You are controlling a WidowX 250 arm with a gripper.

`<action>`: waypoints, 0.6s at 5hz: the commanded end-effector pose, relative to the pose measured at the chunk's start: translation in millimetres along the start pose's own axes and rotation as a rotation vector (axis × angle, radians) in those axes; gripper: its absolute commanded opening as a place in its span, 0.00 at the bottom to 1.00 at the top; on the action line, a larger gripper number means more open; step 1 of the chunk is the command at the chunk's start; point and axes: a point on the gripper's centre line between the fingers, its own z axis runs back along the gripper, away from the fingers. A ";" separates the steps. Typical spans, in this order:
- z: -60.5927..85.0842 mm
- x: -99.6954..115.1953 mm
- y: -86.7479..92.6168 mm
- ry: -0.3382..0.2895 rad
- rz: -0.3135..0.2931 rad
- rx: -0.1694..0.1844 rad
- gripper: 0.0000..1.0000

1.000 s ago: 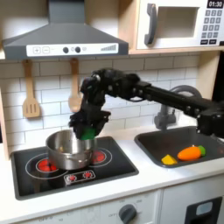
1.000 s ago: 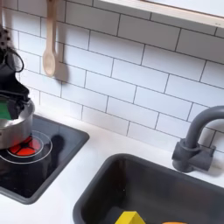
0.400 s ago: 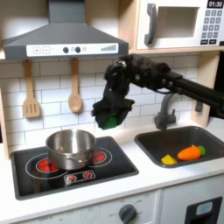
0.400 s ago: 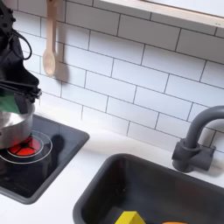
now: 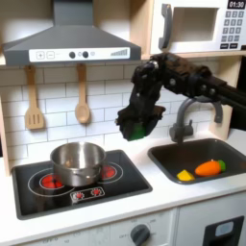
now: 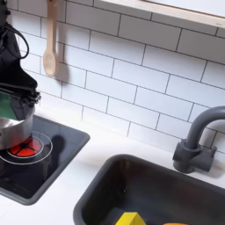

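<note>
Currently a carry phase is judged to be in hand: the gripper is seen in the first exterior view clenched on a small green object, which is held in the air, clear of every surface. The load hangs above the right part of the stove. The steel pot sits on the stove well to the first exterior view's left. An orange piece and a yellow piece lie in the sink. The faucet stands just behind the arm. For any further move, grip should be kept closed and height held until the sink rim and faucet are cleared. The object's exact shape cannot be told.
</note>
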 end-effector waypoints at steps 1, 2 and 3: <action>18.4 -20.9 -11.5 0.015 -0.038 -0.040 0.00; 25.1 -27.9 -16.3 0.021 -0.057 -0.064 0.00; 27.9 -29.3 -21.3 0.023 -0.067 -0.077 0.00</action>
